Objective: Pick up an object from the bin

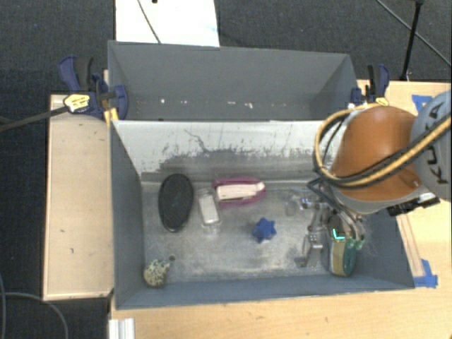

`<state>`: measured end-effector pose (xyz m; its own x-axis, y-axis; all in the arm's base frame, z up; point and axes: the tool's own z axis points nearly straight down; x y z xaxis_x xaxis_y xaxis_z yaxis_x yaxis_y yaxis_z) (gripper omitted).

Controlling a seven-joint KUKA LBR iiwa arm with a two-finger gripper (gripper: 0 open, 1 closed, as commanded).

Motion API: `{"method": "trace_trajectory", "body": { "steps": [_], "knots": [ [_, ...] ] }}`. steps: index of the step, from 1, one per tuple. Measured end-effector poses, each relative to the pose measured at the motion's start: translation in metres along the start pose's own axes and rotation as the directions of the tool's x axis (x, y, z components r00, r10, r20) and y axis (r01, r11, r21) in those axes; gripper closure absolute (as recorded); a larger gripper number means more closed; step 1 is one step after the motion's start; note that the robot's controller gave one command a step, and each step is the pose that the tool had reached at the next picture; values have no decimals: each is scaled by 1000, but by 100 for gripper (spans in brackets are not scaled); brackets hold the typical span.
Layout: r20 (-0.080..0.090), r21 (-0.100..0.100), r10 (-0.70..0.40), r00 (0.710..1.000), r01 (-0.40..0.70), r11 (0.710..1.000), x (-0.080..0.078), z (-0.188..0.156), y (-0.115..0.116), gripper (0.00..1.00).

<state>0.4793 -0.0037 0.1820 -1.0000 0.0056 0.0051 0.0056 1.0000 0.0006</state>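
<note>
Grey bin (131, 189) holds a black oval (176, 201) and blue piece (263, 229); jaws at right, open or closed unclear.

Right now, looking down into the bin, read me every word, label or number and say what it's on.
"KU": dark letters on the grey arm link, partly cut off.
Pink and white package by the back wall: any print is too blurred to read.
Nothing else is legible.
</note>
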Motion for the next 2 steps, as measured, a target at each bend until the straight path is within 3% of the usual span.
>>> {"method": "trace_trajectory", "body": {
  "steps": [1,2],
  "knots": [
    [-1,-1,24,1000,-24,1000,-46,116,55,0],
    [10,3,64,998,-64,998,-37,80,-4,0]
  ]
}}
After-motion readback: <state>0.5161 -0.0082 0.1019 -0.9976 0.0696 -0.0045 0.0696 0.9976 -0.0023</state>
